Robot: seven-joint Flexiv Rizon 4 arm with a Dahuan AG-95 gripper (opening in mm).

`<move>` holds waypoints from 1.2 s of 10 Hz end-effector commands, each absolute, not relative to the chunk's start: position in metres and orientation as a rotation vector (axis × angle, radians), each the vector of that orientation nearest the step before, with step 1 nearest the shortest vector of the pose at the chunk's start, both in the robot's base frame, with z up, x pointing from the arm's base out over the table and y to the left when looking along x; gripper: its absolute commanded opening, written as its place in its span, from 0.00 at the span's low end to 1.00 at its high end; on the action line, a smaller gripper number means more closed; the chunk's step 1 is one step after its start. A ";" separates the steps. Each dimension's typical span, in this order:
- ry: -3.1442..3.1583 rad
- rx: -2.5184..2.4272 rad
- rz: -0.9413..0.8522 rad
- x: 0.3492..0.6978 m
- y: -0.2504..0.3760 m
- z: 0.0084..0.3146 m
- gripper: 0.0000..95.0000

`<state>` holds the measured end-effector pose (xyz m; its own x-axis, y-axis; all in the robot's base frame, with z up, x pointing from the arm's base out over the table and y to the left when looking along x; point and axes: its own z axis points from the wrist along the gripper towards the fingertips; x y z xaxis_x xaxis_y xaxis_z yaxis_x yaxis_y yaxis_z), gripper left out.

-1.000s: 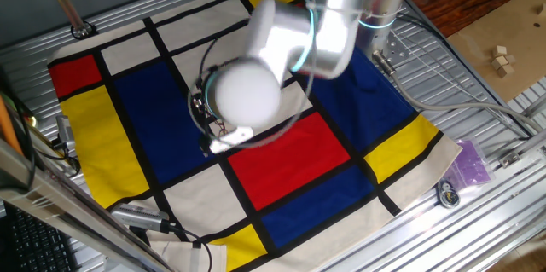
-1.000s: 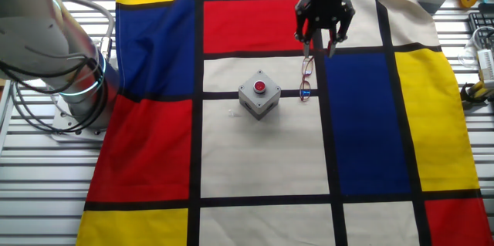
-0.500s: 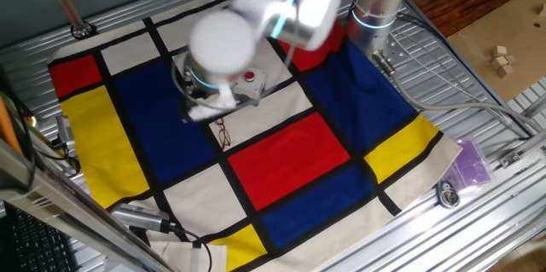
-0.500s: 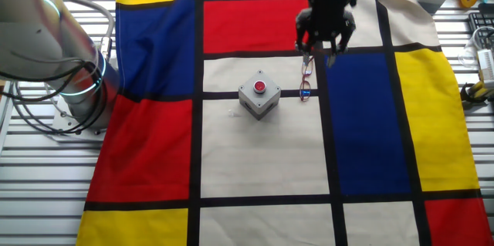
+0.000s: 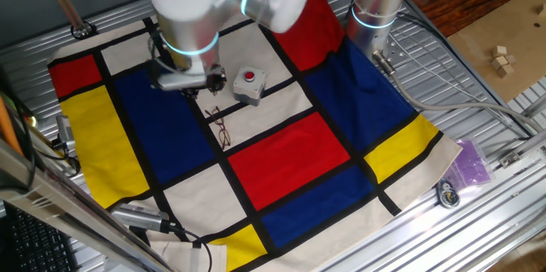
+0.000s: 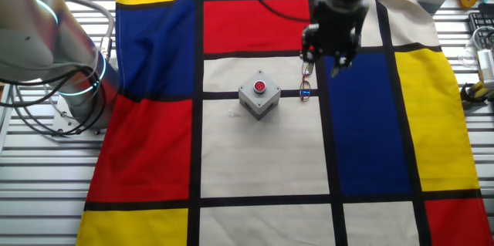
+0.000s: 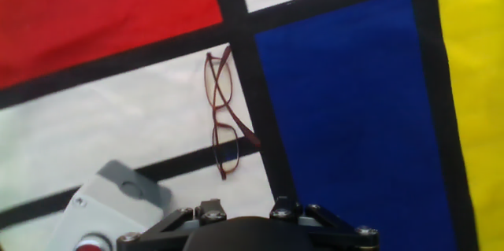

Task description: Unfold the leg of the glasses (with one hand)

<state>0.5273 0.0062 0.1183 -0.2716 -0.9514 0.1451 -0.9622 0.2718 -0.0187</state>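
Observation:
The glasses (image 7: 223,117) are thin, dark reddish-brown and wire-framed. They lie on a white square of the cloth beside a black stripe. They also show in one fixed view (image 5: 220,127) and in the other fixed view (image 6: 306,84). One leg (image 7: 246,133) sticks out a short way from the frame towards the blue square. My gripper (image 6: 324,58) hovers just past the glasses, above the black stripe, with its fingers apart and nothing between them. It also shows in both fixed views (image 5: 194,81). In the hand view the gripper's base and fingers show at the bottom edge.
A grey box with a red button (image 6: 258,96) stands on the white square close beside the glasses, and also shows in the hand view (image 7: 110,212). The chequered cloth (image 6: 363,123) covers the table. The robot's base (image 6: 73,99) and cables stand at the left.
The arm has swung up and left in one fixed view, so the glasses now show fully there. The glasses and the box have not moved.

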 end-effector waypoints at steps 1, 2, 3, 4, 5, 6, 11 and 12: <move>-2.529 1.788 0.038 0.527 0.001 0.106 0.40; -2.541 1.783 0.027 0.527 0.002 0.103 0.40; -2.548 1.778 0.030 0.526 0.004 0.100 0.40; -2.553 1.771 0.030 0.526 0.007 0.097 0.40; -2.554 1.770 0.030 0.526 0.008 0.097 0.40; -2.563 1.773 0.020 0.528 0.011 0.090 0.40; -2.586 1.772 -0.004 0.524 0.012 0.071 0.40; -2.587 1.777 -0.003 0.523 0.012 0.069 0.40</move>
